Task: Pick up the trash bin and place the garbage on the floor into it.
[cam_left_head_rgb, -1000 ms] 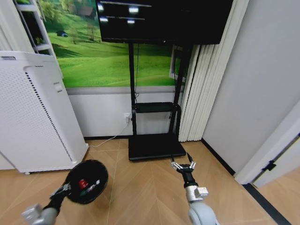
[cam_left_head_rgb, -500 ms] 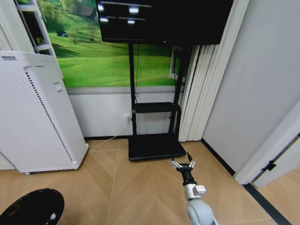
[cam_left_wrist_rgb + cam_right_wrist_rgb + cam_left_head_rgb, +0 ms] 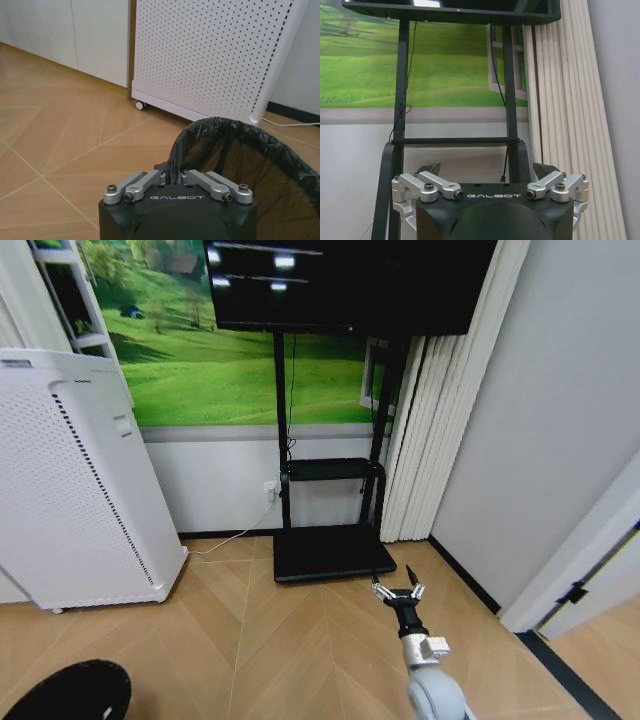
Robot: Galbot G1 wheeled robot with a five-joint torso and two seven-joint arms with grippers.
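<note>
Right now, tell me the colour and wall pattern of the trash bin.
Black, with fine mesh walls and a black liner over the rim; the trash bin shows best in the left wrist view.

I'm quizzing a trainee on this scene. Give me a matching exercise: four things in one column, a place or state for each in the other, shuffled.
Things:
1. left gripper
2. right gripper
3. trash bin
4. white perforated appliance

Places or states:
A. jaws open, holding nothing
B. stands on small wheels by the wall
C. shut on a black rim
D. lined with a black bag

Pairs: 1-C, 2-A, 3-D, 4-B
</note>
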